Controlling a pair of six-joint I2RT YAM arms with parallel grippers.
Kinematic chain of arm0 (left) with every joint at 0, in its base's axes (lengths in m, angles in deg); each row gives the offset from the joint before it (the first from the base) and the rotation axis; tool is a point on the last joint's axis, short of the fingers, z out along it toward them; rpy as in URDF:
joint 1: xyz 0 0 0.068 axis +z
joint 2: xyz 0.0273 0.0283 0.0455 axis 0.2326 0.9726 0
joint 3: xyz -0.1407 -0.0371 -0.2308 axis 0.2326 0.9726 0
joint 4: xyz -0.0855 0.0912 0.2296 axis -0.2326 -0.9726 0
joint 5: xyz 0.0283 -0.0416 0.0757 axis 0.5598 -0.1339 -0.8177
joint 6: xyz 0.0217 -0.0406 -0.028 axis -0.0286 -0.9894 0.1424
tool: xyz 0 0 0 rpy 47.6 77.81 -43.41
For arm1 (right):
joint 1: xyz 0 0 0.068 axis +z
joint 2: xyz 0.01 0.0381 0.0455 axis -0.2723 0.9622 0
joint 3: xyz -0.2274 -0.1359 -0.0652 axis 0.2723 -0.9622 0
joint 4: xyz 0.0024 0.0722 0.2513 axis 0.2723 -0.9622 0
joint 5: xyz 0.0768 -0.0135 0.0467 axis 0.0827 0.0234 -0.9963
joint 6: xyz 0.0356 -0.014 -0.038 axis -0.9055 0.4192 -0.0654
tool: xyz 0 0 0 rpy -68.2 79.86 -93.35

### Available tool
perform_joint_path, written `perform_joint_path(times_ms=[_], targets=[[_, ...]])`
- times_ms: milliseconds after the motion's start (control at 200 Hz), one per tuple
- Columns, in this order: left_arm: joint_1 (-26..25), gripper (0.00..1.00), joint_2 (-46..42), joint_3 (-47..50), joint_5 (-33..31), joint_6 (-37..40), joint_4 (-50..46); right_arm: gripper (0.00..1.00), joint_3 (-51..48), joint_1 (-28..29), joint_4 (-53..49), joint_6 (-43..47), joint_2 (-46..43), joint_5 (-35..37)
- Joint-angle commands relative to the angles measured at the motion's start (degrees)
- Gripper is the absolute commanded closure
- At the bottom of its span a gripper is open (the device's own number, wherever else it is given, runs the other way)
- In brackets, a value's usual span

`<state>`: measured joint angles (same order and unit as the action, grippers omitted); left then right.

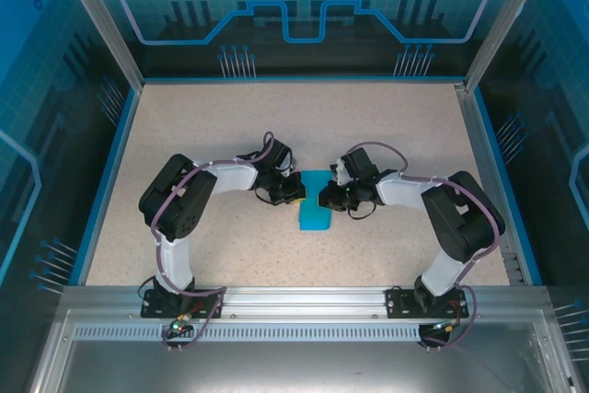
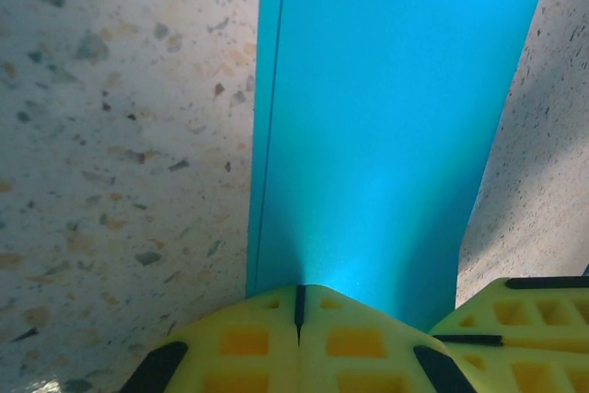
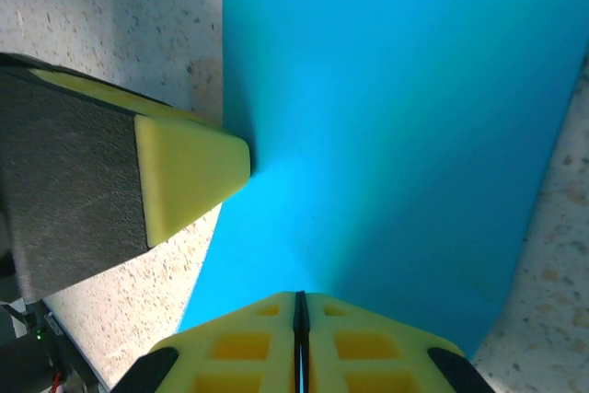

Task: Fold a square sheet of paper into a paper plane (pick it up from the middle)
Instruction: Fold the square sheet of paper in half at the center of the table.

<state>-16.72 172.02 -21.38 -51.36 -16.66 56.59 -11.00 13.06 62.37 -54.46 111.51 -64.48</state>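
Note:
The teal-blue paper (image 1: 314,209) lies on the speckled table as a narrow strip, folded over lengthwise, with a doubled edge along its left side (image 2: 262,135). My left gripper (image 1: 294,192) is shut, and its yellow fingertips (image 2: 299,288) rest on the strip near that doubled edge. My right gripper (image 1: 329,196) is also shut, its tip (image 3: 299,294) down on the paper (image 3: 396,108) from the opposite side. The left gripper's finger (image 3: 189,172) touches the paper's edge in the right wrist view. The right gripper's finger (image 2: 520,319) shows in the left wrist view.
A speckled beige tabletop (image 1: 304,117) surrounds the paper, bounded by blue rails and dark walls (image 1: 110,163) with blue patterns. The aluminium base rail (image 1: 294,296) holding both arms runs along the near edge.

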Motion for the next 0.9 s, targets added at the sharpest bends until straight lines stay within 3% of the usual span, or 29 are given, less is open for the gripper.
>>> perform_joint_path(times_ms=[0,270,615,895], targets=[[-1.2,1.00,5.6,2.7,-7.2,-0.3,-8.8,0.90,-1.0,0.8,-1.1,0.7,1.7,-2.7],[-1.4,1.00,6.0,2.9,-7.9,-1.1,-8.7,0.89,-4.9,0.8,-5.1,4.6,1.6,-3.0],[-1.4,1.00,6.2,3.3,-8.5,-1.9,-8.2,0.88,-13.1,1.1,-10.8,6.4,-5.9,-3.3],[-1.5,1.00,6.2,2.8,-8.3,-1.7,-8.5,0.86,-7.7,1.5,-13.7,5.1,-14.3,-1.2]])
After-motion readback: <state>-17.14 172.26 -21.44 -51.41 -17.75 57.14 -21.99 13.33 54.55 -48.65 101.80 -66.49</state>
